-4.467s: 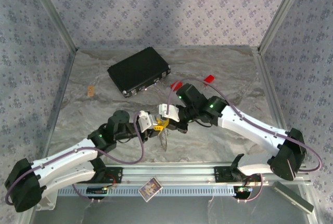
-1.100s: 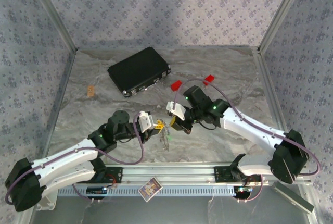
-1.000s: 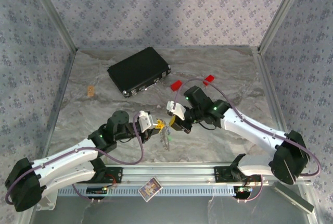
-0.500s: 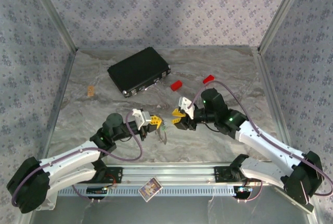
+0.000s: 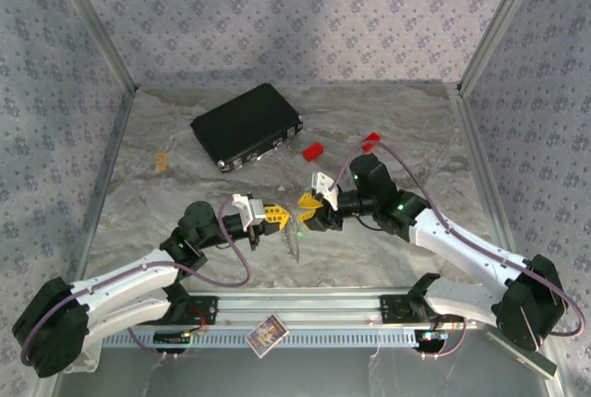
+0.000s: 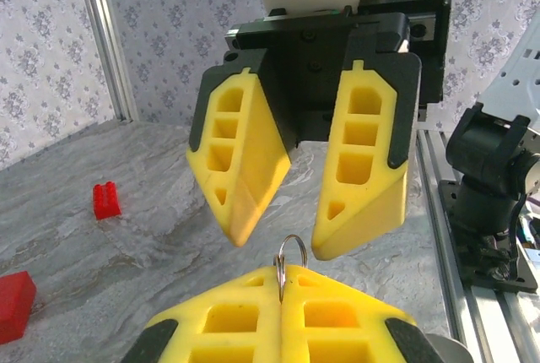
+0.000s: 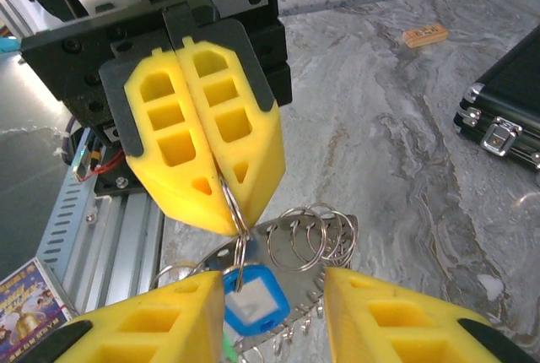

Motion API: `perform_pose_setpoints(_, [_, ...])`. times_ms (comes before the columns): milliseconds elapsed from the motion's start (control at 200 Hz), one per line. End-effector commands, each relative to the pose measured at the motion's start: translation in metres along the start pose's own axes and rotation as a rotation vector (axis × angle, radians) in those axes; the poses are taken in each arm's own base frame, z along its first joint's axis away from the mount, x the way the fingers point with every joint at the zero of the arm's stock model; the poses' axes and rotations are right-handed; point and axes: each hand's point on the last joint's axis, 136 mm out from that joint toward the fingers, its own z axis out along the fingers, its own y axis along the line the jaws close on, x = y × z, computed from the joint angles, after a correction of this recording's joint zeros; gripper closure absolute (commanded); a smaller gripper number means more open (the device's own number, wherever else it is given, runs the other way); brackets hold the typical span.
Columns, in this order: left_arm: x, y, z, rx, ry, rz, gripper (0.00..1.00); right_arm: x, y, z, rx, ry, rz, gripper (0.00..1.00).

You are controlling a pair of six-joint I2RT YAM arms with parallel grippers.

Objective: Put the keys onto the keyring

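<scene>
Two grippers: the left gripper (image 5: 275,216) and the right gripper (image 5: 303,210) face each other tip to tip at the centre of the top view, above the table (image 5: 416,120).
Left jaws: pressed together, pinching a small ring (image 6: 289,255) by its rim.
Right jaws: spread apart and empty, one finger on either side of that ring.
Task's things: the keyring (image 5: 294,240) dangles just below the left fingertips. The blue key (image 7: 251,300) hangs from the small ring, bottom centre of the right wrist view. A green sliver beside it is probably the second key.
Step in hand: probably lining up the right gripper to take the hanging bundle.
Doing it well: approach slowly and level, close on the blue head rather than the limp chain, and hold the left pinch firm.
Arm pose: both forearms reach inward from the lower corners, with the wrists turned towards each other.
</scene>
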Motion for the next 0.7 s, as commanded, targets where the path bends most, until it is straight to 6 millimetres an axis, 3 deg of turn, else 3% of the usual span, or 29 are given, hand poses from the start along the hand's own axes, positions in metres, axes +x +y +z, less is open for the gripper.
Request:
perform_pose_setpoints(0, [-0.019, -0.007, -0.001, 0.042, -0.065, 0.043, 1.0, -0.01, 0.005, 0.003, -0.042, -0.044, 0.011, 0.64])
perform_pose_setpoints(500, [-0.024, -0.009, 0.0, 0.057, -0.075, 0.042, 1.0, -0.009, 0.015, 0.016, -0.114, -0.037, 0.004, 0.76])
perform_pose_setpoints(660, [-0.024, -0.008, 0.001, 0.057, -0.078, 0.034, 1.0, -0.008, 0.016, 0.019, -0.136, -0.032, -0.004, 1.0])
perform_pose_setpoints(695, [-0.023, -0.008, 0.002, 0.053, -0.075, 0.029, 1.0, -0.008, 0.015, 0.019, -0.134, -0.026, -0.006, 1.0])
